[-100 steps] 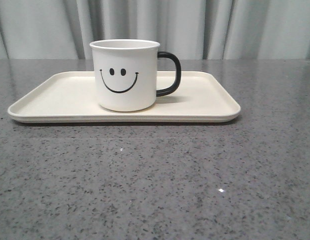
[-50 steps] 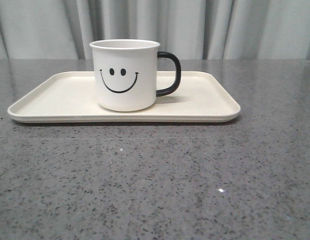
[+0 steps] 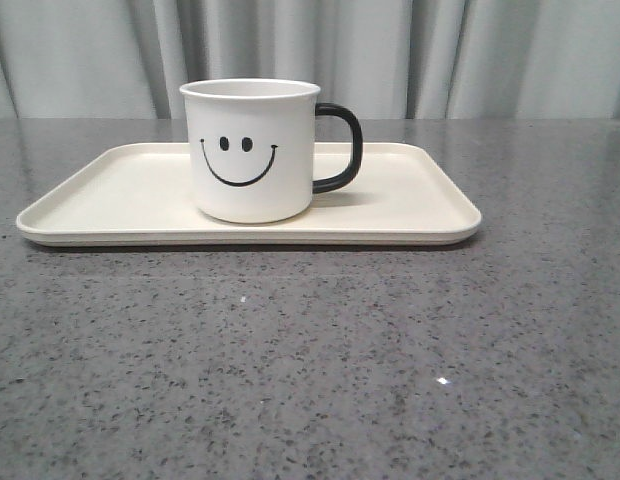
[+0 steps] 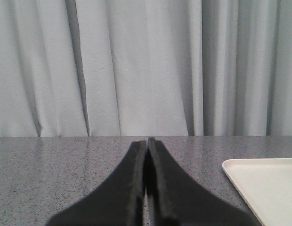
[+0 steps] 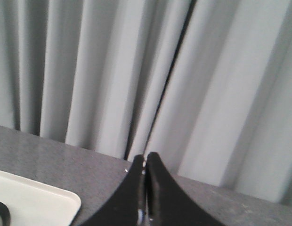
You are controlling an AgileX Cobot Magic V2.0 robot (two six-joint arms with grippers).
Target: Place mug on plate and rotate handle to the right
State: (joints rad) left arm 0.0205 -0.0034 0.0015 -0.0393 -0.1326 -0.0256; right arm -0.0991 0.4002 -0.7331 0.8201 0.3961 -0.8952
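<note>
On the grey speckled table (image 3: pixel 310 360), front view: the plate (image 3: pixel 120 195) lies flat with its long side across the view, and the mug (image 3: pixel 252 150) stands upright on it, a bit left of the plate's middle, base fully inside the rim. The handle (image 3: pixel 342 147) sticks out to the right, seen side-on as a black loop over the plate's surface. No brand, label or readable text anywhere; the only print is the black smiley face (image 3: pixel 238 160) on the mug's side, two oval eyes and a curved mouth, turned toward the camera. Pale pleated curtain (image 3: pixel 390 55) closes off the far edge of the table. Nothing stands between the camera and the mug, and neither arm shows in the front view. Left wrist view: left gripper (image 4: pixel 147 150) has its two black fingers (image 4: pixel 129 188) pressed together, only a thin seam between them, nothing clamped; it hangs over bare table with one rounded corner of the plate (image 4: pixel 263 188) off to the side, well apart from the fingertips. Right wrist view: right gripper (image 5: pixel 145 162) likewise closed down on itself, fingers (image 5: pixel 158 193) meeting at the tips, empty. That view catches another plate corner (image 5: pixel 37 202) and, at the frame edge, a dark curved sliver (image 5: pixel 1 212) that is probably part of the handle, too cropped to say for sure. Curtain fills the rest of both wrist views. Neither gripper touches mug or plate.
</note>
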